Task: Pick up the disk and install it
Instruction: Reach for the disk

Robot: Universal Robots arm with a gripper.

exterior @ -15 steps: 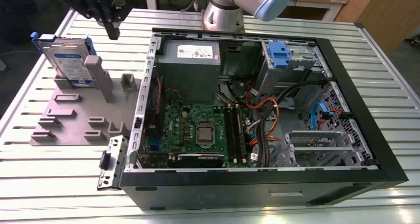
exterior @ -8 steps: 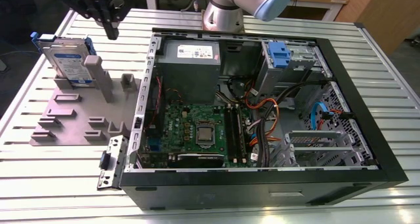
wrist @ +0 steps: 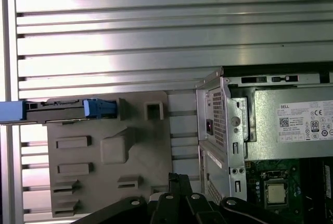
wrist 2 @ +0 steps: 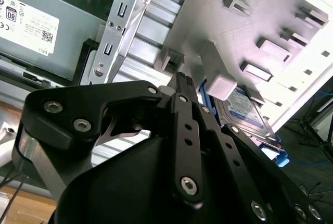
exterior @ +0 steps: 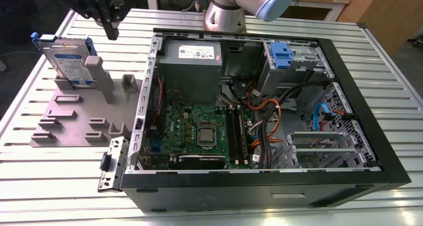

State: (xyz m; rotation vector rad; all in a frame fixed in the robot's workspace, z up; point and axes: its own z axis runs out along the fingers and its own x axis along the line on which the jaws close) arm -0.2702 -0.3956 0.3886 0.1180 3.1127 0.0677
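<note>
The disk [exterior: 68, 61], a silver-grey drive with a white-and-blue label and blue carrier edges, stands upright on its edge in a slot of the grey holder block [exterior: 69, 124] on the exterior view's left. My gripper [exterior: 112, 34] hangs above the block, just to the exterior view's right of the disk's top and apart from it. Its black fingers are shut together with nothing between them. In the first wrist view the disk [wrist: 67, 109] appears edge-on beyond my gripper [wrist: 177, 178]. In the second wrist view the disk [wrist 2: 250, 110] lies past my gripper [wrist 2: 183, 78].
An open computer case [exterior: 370, 112] lies beside the block, with a motherboard [exterior: 201, 132], a grey power supply [exterior: 190, 57] and a metal drive bay with a blue latch [exterior: 281, 55]. All of it rests on a slatted metal table [exterior: 53, 186].
</note>
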